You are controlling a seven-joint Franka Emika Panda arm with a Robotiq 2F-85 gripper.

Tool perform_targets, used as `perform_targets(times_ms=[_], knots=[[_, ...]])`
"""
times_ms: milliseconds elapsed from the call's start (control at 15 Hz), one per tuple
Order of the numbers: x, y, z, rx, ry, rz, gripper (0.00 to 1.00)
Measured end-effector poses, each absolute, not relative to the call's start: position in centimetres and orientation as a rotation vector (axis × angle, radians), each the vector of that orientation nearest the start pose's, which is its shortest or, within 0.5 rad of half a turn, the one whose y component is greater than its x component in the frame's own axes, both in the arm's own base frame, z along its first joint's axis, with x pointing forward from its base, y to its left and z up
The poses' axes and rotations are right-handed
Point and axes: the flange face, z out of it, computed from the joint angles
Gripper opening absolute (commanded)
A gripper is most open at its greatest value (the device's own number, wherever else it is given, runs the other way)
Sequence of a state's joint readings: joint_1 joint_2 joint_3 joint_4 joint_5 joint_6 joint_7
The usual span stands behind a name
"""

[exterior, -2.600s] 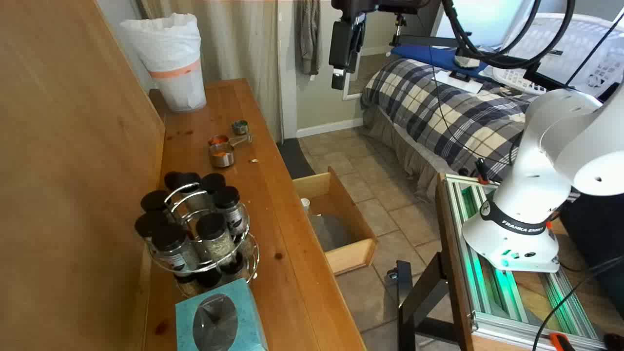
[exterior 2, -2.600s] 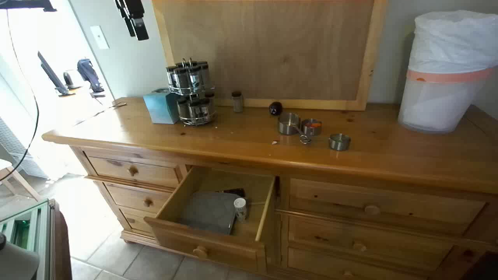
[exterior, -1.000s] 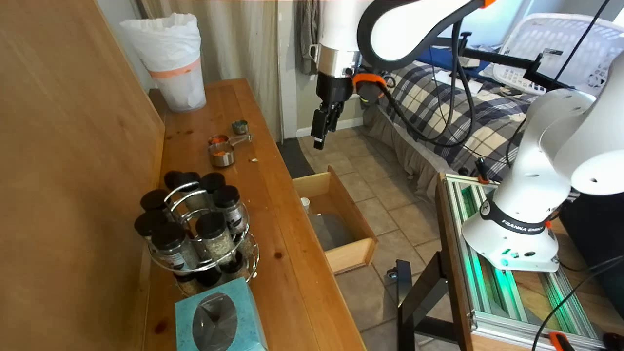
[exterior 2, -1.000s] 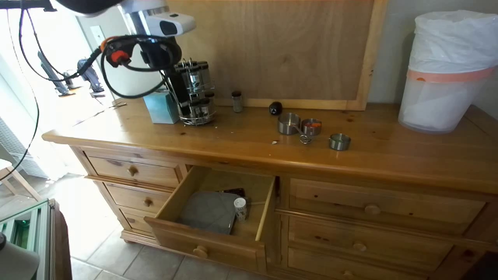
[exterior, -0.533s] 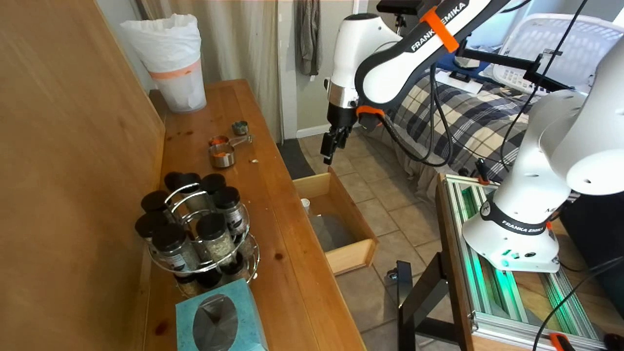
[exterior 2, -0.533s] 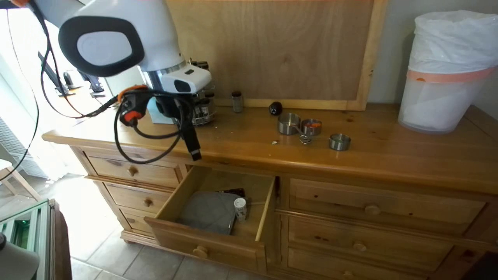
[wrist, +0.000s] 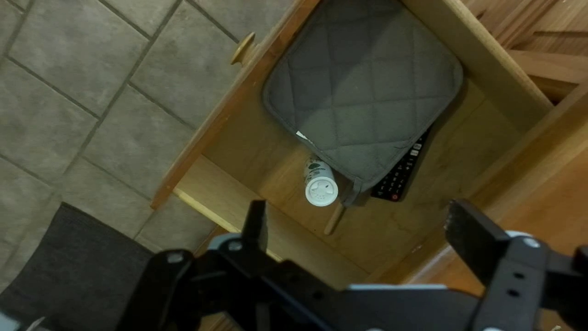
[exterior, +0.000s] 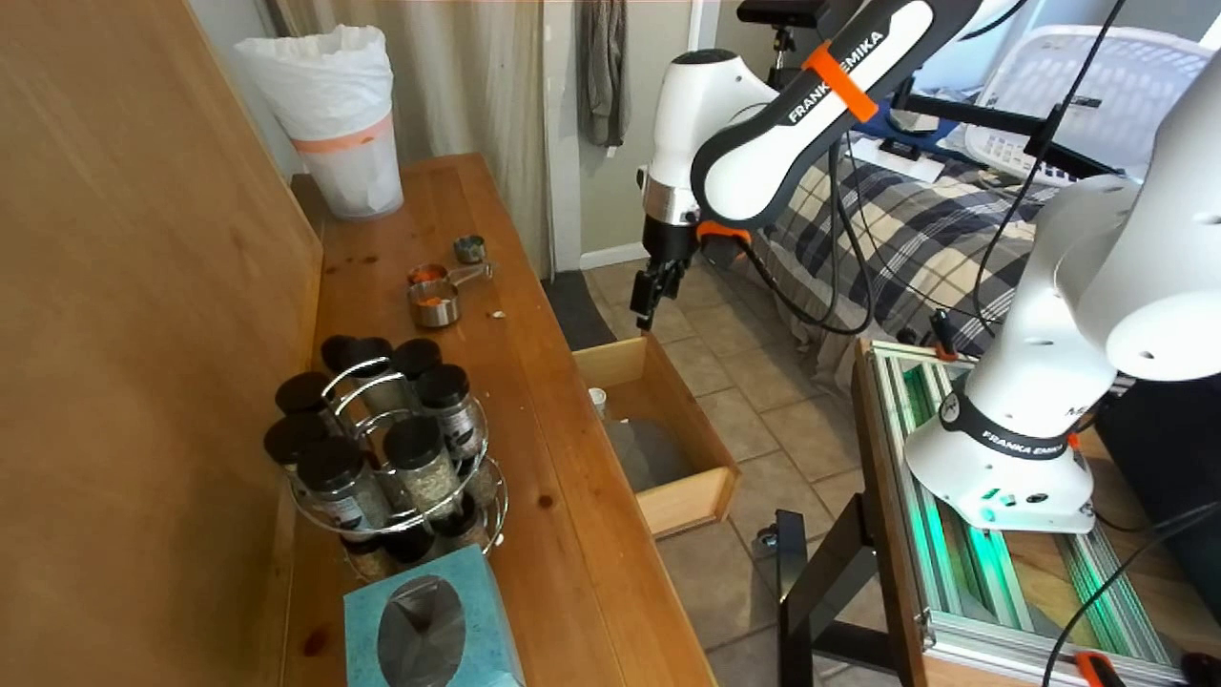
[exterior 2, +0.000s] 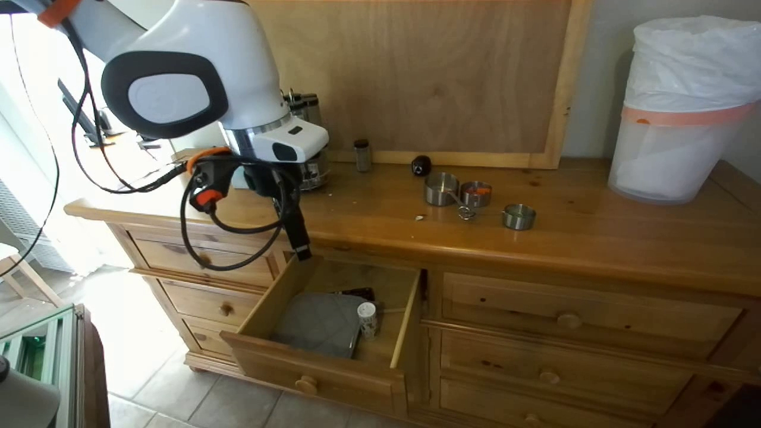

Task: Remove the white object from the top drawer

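We see the gripper (wrist: 358, 218), its fingers spread wide, above the open top drawer (exterior 2: 351, 383). In the wrist view we find the white object (wrist: 320, 181) (a small container with dark print on its side) inside that drawer, just beside the grey quilted pad (wrist: 367, 82).

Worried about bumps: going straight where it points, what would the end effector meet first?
Probably the potholder, near the shaker in the drawer; depth is unclear, so the end effector might reach bare drawer floor instead.
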State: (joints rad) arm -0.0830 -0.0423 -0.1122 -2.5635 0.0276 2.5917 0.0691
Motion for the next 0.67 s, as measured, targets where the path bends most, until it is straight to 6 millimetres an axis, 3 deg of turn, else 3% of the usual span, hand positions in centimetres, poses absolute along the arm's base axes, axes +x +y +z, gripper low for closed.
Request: perform_targets(times_ms=[200,333,667], knots=[[44.6,-8.9,28.6,-3.093,0.447,-0.112,1.0],[44.8,-8.9,27.5,-3.1,0.442,-0.118,1.0],[45.3,-8.6,21.5,-3.125,0.398,-0.212,1.0]])
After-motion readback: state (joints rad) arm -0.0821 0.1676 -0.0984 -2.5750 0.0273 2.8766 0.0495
